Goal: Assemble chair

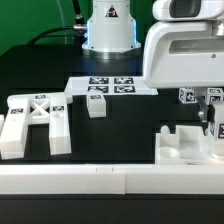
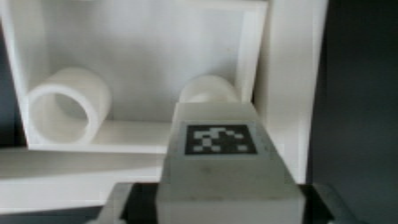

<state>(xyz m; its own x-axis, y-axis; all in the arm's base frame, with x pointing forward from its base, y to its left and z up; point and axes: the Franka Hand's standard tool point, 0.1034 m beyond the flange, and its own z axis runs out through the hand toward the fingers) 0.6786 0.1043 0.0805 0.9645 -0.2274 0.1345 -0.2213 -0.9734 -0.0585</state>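
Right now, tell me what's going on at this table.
The robot arm's gripper is down at the exterior view's right. Its fingers sit on either side of a small tagged chair piece and seem to be clamped on it, close by the notched block. The X-braced frame lies untouched at the exterior view's left. A small cube sits in front of the marker board.
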